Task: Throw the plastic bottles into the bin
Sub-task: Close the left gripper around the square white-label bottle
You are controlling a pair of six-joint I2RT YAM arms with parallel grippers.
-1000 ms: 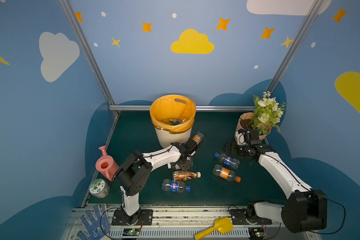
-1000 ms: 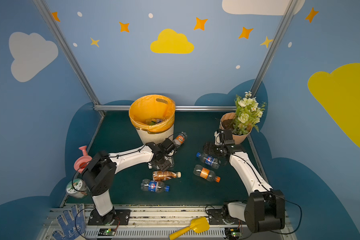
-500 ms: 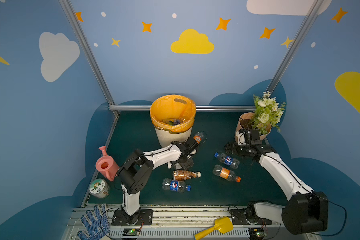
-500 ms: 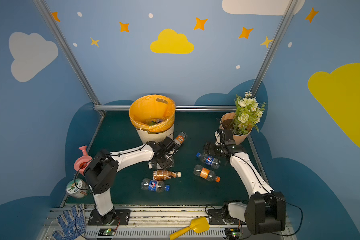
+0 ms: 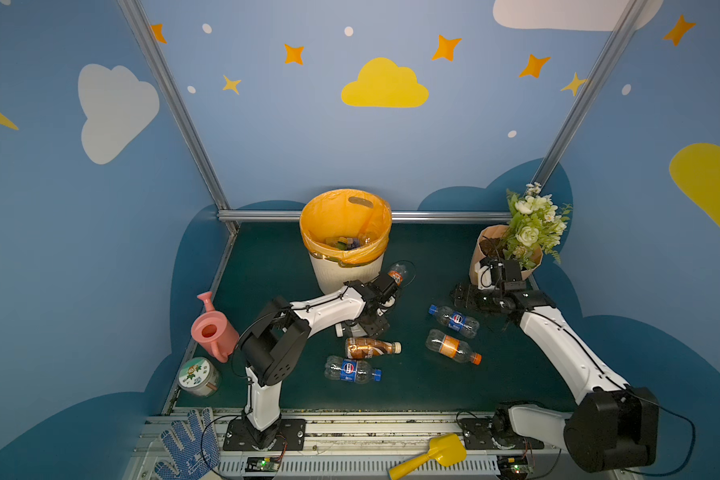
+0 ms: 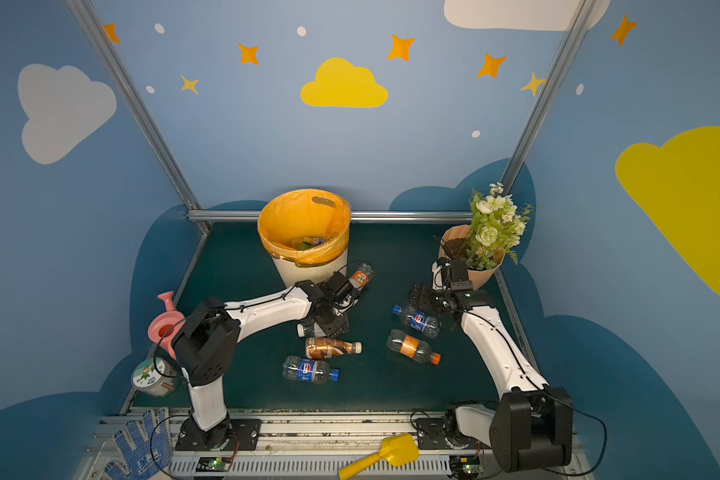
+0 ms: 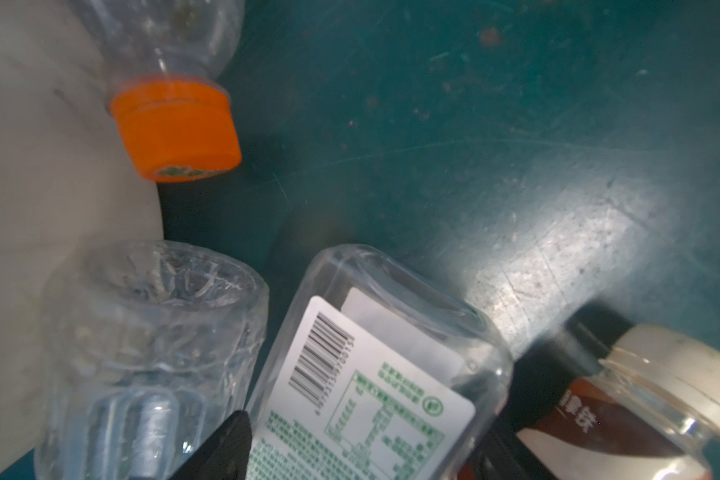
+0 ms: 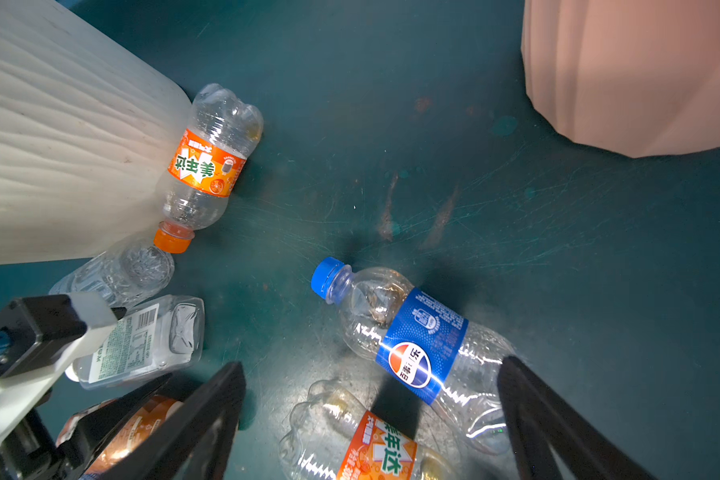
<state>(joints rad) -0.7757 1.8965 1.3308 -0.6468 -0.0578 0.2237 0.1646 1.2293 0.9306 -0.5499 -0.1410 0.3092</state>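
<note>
Plastic bottles point(image 5: 453, 347) lie scattered on the green mat point(image 5: 412, 395), nearer than the bin point(image 5: 337, 278) and to its right. The bin stands at the far middle, with several bottles already inside its orange bag point(image 5: 337, 220). The left gripper point(image 5: 368, 328) is down over the flat clear bottle point(image 7: 371, 374) with the barcode label. Its black fingers point(image 7: 225, 449) stand on either side of that bottle, but I cannot tell whether they press it. A crumpled clear bottle point(image 7: 150, 332) lies just beside it on one side and the brown bottle point(image 7: 624, 419) on the other. An orange-capped bottle point(image 8: 206, 166) rests against the bin's wall.

To pick well, I judge the jaws should close gently across the flat body, since thin plastic buckles and slips. The bottle should then go straight up clear of its neighbours, rise above the rim, and be let go only over the bag's mouth.

The left arm point(image 5: 321, 307) reaches from its near base forward to the bin's foot, with the wrist bent down at the mat. The right arm point(image 5: 558, 345) stretches to the far right beside the flower pot point(image 5: 479, 245). The right gripper point(image 8: 371, 368) gapes wide and empty just over the blue-labelled bottle point(image 8: 416, 345).
</note>
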